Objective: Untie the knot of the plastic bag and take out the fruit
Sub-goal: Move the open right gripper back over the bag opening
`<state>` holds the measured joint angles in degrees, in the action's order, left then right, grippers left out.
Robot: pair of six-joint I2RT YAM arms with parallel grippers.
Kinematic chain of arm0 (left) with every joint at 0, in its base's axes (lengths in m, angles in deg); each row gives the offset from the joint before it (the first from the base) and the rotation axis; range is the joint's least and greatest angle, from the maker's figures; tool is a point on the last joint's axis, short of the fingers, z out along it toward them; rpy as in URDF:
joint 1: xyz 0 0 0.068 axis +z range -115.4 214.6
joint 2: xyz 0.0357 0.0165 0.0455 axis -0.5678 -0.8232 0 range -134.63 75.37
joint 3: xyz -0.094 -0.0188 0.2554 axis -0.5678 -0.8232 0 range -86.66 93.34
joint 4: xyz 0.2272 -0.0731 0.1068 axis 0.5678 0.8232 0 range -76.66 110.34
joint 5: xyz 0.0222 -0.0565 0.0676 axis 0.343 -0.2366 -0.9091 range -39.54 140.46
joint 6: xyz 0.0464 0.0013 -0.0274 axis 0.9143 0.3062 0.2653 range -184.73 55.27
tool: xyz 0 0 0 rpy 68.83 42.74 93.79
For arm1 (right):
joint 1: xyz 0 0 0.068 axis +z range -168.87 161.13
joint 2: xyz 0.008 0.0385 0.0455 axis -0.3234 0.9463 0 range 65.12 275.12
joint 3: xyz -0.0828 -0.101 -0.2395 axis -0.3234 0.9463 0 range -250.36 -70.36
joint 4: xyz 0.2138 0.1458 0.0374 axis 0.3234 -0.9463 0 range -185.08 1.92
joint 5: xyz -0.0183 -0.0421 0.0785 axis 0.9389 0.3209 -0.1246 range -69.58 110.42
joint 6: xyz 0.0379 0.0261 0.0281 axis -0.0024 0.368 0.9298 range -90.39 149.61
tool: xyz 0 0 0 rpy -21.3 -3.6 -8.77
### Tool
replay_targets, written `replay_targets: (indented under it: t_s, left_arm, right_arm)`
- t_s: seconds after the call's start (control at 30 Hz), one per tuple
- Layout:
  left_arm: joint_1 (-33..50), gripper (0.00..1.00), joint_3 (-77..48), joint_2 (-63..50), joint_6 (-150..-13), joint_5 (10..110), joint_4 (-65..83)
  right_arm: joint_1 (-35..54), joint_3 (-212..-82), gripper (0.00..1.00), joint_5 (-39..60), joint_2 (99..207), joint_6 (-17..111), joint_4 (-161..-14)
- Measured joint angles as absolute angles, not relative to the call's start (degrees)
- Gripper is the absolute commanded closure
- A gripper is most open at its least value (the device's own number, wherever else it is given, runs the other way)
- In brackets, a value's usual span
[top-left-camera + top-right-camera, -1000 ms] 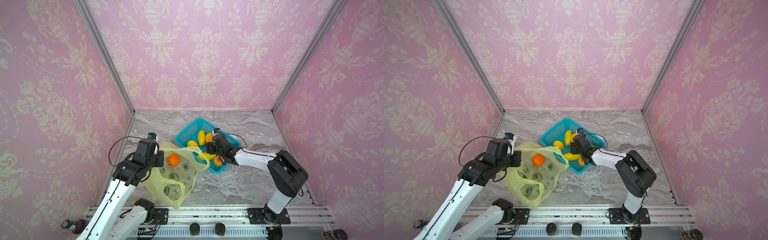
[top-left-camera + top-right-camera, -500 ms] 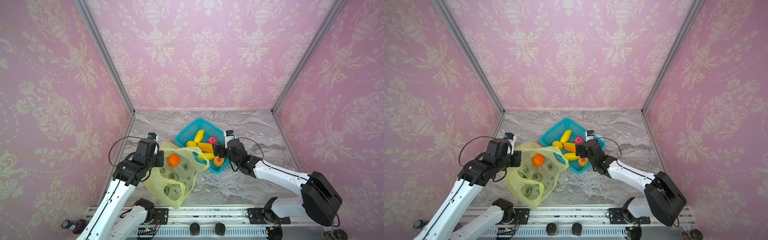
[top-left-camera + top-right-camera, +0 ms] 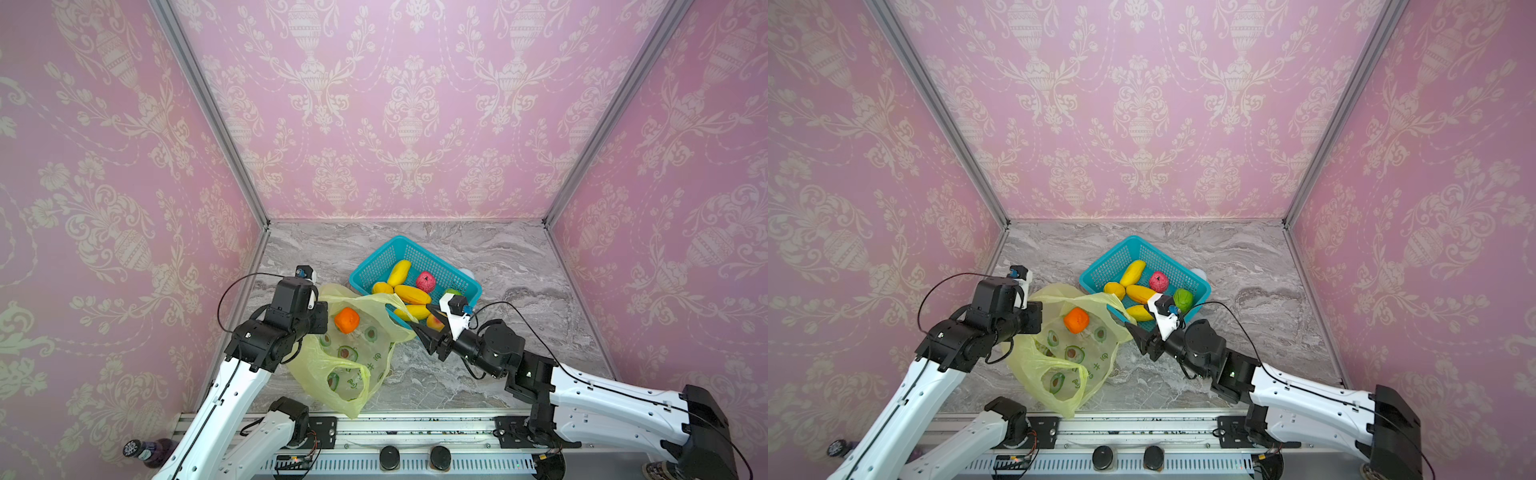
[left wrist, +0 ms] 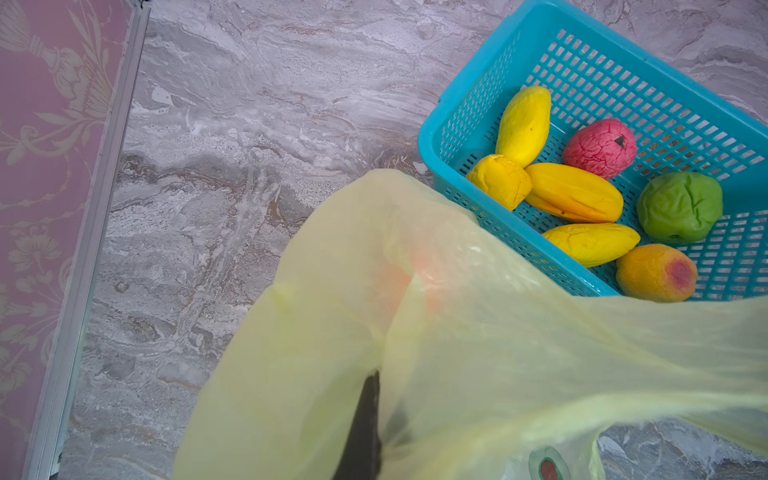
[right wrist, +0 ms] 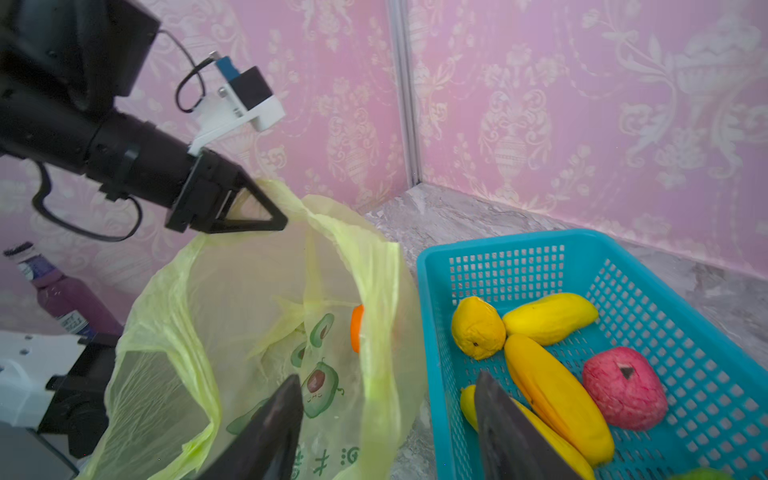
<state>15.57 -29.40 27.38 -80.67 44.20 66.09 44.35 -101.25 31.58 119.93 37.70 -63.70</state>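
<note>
**A:** Left tool [image 5: 272,222] clamped on the plastic bag [image 3: 345,374] rim, just beside the basket [image 3: 374,257]. That props the mouth wide!

**B:** Right tool [image 5: 386,376], jaws apart and empty, faces it. One orange fruit [image 3: 347,320] sits inside; other fruit [image 3: 411,294] fills the basket.

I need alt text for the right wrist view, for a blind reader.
The left gripper holds up the rim of the open plastic bag, one orange fruit inside. Beside it a teal basket holds yellow fruits and a pink-red fruit; the right gripper is open.
</note>
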Motion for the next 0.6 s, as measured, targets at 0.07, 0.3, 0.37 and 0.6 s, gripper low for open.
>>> replay_targets:
  t_s: [0.07, 0.3, 0.37, 0.6]
  left_arm:
    - [15.6, 1.00, -29.4, 27.4, -80.7, 44.2, 66.1]
    - [15.6, 1.00, -29.4, 27.4, -80.7, 44.2, 66.1]
    - [15.6, 1.00, -29.4, 27.4, -80.7, 44.2, 66.1]
    - [15.6, 1.00, -29.4, 27.4, -80.7, 44.2, 66.1]
  right_arm:
    - [47.1, -102.0, 0.40, 30.6, 123.7, 35.1, -62.8]
    - [50.4, -111.8, 0.55, 30.3, 143.9, 30.8, -63.1]
    - [50.4, -114.7, 0.59, 30.8, 149.1, 30.6, -63.2]
    - [50.4, -120.9, 0.64, 33.7, 160.6, 30.7, -64.5]
